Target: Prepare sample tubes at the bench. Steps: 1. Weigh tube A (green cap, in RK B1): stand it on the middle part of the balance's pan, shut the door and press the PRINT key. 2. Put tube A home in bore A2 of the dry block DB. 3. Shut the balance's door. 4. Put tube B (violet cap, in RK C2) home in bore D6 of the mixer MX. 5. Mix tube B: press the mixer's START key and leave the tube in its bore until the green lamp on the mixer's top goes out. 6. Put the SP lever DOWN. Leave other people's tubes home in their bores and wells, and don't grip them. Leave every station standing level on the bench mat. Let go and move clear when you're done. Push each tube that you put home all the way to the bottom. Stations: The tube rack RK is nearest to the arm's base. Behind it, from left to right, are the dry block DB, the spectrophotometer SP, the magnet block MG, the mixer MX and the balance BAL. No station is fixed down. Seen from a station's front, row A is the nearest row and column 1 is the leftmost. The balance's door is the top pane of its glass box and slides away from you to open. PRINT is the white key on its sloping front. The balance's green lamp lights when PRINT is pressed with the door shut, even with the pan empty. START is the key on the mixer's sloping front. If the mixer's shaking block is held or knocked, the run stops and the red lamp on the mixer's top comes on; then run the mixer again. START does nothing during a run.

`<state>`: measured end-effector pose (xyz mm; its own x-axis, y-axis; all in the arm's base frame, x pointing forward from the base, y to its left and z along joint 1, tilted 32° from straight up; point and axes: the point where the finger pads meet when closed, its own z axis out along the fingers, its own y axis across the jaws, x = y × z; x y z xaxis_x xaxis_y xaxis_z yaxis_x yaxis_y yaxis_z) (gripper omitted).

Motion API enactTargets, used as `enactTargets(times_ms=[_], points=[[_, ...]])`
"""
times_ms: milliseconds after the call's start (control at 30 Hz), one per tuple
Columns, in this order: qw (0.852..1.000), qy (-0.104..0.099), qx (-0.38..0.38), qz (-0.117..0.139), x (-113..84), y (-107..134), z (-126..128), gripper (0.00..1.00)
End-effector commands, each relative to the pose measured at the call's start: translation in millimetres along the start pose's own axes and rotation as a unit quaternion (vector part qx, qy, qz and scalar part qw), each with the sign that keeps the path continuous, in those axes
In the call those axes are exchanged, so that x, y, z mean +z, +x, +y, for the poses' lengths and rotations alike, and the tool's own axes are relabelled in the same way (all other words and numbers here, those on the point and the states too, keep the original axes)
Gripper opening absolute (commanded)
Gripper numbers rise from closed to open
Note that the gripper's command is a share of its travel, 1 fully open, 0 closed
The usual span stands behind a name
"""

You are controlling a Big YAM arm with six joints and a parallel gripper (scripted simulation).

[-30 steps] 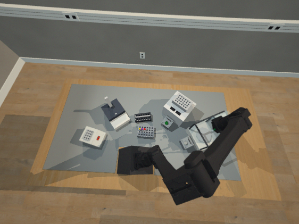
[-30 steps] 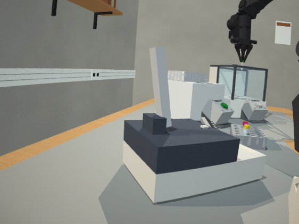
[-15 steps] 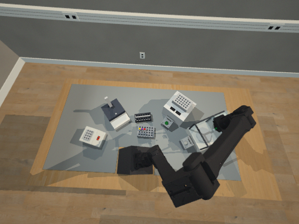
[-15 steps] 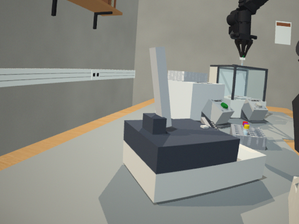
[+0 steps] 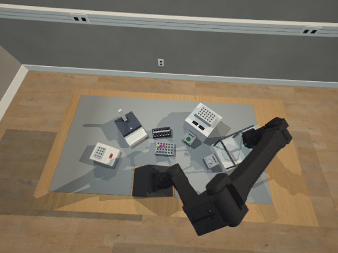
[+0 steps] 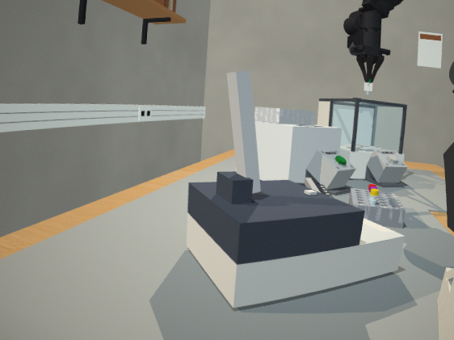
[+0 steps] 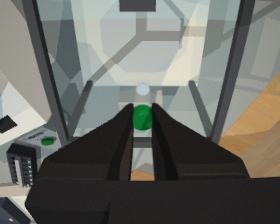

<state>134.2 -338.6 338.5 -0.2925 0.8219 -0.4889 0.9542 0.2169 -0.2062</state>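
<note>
My gripper (image 5: 246, 145) (image 6: 368, 81) (image 7: 142, 112) is shut on tube A (image 6: 367, 87) by its green cap (image 7: 143, 118). The tube hangs upright above the glass box of the balance (image 5: 229, 154) (image 6: 354, 126) (image 7: 227, 90). The balance's door appears slid back, with its dark handle (image 7: 137, 4) at the far side. The PRINT key (image 5: 210, 161) (image 6: 392, 160) is on the front. Tube B's violet cap (image 5: 160, 145) (image 6: 373, 188) shows in the rack (image 5: 165, 154) (image 6: 388, 215). The mixer (image 5: 205, 115) (image 6: 272, 150) has its green START key (image 5: 188, 139) (image 6: 340, 160) (image 7: 47, 141). The SP lever (image 6: 244, 130) stands up.
Yellow (image 5: 158, 145) (image 6: 374, 192) and red (image 5: 163, 146) caps flank the violet one. The magnet block (image 5: 162, 132) is behind the rack, the spectrophotometer (image 5: 127, 128) (image 6: 279, 235) farther left. The dry block (image 5: 115, 153) is at front left. Glass walls and dark posts surround the balance pan.
</note>
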Motion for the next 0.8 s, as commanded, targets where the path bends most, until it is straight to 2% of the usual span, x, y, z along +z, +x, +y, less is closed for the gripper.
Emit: enactTargets(times_ms=[0,100,133,233,300,367,433,467,500,533,633,667,733,767], points=[[1.000,-0.002,0.005,-0.014,-13.4,-10,-2,0.09],[1.000,-0.002,0.005,-0.014,-13.4,-10,-2,0.09],[0.998,-0.016,-0.002,-0.057,-38.6,-27,1,0.09],[0.995,-0.032,-0.017,-0.098,-59.0,-42,7,0.09],[0.997,-0.025,-0.026,-0.071,-54.9,-48,15,0.09],[0.997,-0.025,-0.024,-0.071,-56.1,-49,15,0.09],[0.996,-0.041,-0.056,-0.062,-50.8,-49,33,0.09],[0.995,-0.047,-0.072,-0.056,-46.0,-47,41,0.09],[0.995,-0.043,-0.083,-0.031,-24.0,-29,52,0.09],[0.996,-0.043,-0.068,-0.042,-22.0,-35,61,0.09],[0.996,-0.043,-0.068,-0.043,-20.0,-35,65,0.09],[0.993,-0.057,-0.085,-0.061,-36.5,-50,72,0.09],[0.989,-0.069,-0.114,-0.057,-34.7,-51,88,0.09],[0.989,-0.067,-0.121,-0.046,-23.9,-42,97,0.09]])
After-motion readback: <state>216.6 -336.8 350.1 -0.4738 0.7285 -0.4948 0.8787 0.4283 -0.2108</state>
